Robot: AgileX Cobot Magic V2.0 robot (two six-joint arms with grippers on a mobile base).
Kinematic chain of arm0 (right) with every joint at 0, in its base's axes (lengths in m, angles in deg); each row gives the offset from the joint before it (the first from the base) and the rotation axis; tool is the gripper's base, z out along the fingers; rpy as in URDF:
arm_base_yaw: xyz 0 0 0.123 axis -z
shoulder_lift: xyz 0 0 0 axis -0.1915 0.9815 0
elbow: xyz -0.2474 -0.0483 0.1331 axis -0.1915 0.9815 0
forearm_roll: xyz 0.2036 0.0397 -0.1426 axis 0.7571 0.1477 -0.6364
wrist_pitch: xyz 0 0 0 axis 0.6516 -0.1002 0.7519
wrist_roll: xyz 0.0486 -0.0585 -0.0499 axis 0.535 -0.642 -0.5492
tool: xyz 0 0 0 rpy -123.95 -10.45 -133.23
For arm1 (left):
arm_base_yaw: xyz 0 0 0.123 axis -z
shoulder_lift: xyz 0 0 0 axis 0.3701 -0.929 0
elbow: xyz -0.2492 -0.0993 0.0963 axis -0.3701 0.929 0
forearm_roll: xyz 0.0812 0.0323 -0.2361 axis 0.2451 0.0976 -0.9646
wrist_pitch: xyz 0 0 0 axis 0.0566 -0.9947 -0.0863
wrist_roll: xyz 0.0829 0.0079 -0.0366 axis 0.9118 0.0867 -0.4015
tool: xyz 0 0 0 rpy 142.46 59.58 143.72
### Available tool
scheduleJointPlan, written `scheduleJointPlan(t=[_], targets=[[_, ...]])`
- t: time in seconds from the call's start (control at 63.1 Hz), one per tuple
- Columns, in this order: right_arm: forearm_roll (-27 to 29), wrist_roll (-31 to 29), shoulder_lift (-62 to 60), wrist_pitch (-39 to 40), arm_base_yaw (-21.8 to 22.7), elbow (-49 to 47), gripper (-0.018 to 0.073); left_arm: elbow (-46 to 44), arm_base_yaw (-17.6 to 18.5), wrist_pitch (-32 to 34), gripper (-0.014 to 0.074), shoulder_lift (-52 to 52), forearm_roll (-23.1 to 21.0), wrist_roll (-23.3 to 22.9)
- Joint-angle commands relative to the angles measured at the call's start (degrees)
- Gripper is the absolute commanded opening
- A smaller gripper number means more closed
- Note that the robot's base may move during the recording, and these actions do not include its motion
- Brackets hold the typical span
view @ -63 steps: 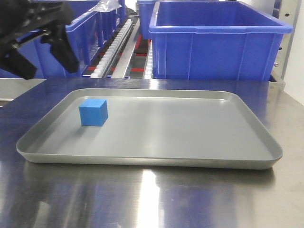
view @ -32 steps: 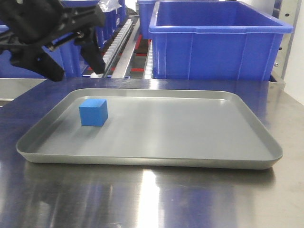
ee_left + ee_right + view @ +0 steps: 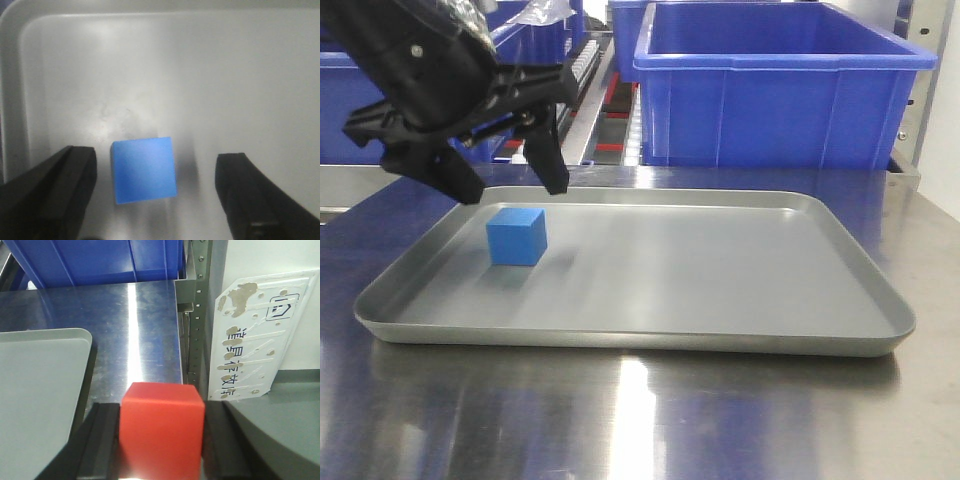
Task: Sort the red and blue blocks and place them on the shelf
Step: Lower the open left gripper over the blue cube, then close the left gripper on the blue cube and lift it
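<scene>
Left tool (image 3: 513, 188) spread over slightly skewed blue block (image 3: 143, 169); right tool (image 3: 161, 445) clamps red block (image 3: 162, 420).

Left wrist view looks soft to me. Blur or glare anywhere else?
Left wrist view: soft throughout, blue block edges fuzzy, bright washout on the tray. Front view: left end effector slightly blurred, white glare streak on the tabletop. Right wrist view: red block fairly sharp, same tabletop glare.
</scene>
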Motion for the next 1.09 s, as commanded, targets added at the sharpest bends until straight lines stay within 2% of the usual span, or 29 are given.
scheduleJointPlan(t=[0.0, 1.077], targets=[[-0.4, -0.1, 0.0, 4.4, 0.3, -1.4, 0.0049, -1.9, 0.5, 2.6, 0.0546, 1.8, 0.2, -1.2], [-0.4, -0.1, 0.0, 4.4, 0.3, -1.4, 0.0049, -1.9, 0.5, 4.5, 0.0546, -2.5, 0.3, -1.2]])
